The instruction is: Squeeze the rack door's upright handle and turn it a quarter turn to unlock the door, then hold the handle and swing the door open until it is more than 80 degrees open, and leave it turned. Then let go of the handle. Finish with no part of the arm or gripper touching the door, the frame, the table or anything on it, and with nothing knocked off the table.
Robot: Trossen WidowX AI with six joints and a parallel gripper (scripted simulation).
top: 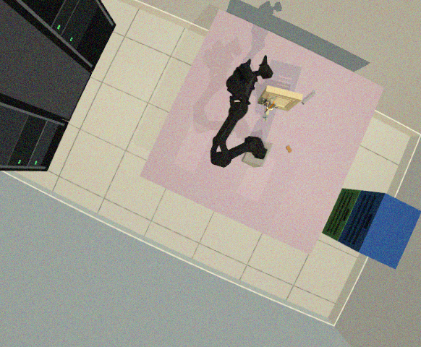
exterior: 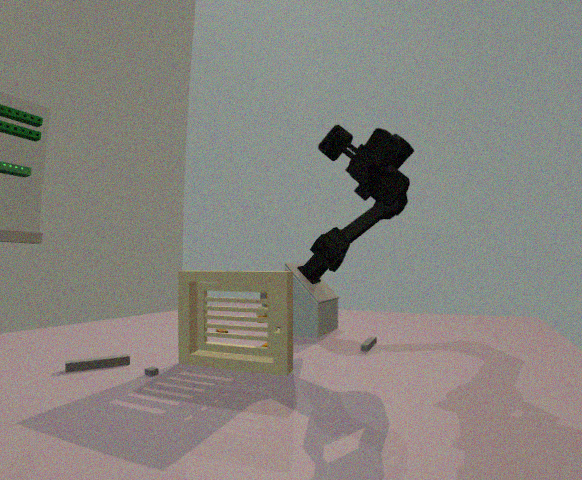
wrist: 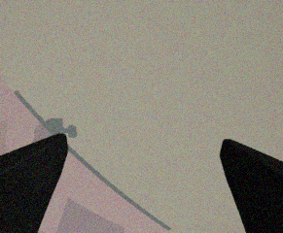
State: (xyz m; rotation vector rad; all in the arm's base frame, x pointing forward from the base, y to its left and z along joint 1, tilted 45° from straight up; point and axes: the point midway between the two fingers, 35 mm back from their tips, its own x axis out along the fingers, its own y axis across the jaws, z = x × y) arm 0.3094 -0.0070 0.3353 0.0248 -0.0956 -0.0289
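Observation:
The pale yellow rack frame [top: 294, 97] [exterior: 235, 279] stands upright on the pink table. Its slatted door [exterior: 237, 326] appears closed in the frame opening. The handle [top: 270, 106] is a small orange and pale fitting on the arm-base side of the door in the top view; whether it is upright or turned is too small to tell. My gripper [top: 257, 58] [exterior: 358, 141] [wrist: 145, 147] is open and empty, high up beside and above the rack, with its fingers pointing past it. It is apart from the door and frame. The wrist view shows neither door nor handle.
The pink table [top: 210, 186] [exterior: 436, 372] carries a grey bar [top: 308, 97] [exterior: 97, 363] beside the rack, a small grey block [exterior: 151, 371], another grey bar [exterior: 368, 344] and a small orange block [top: 288, 149]. The arm's base [top: 252, 160] [exterior: 327, 316] stands beyond the rack.

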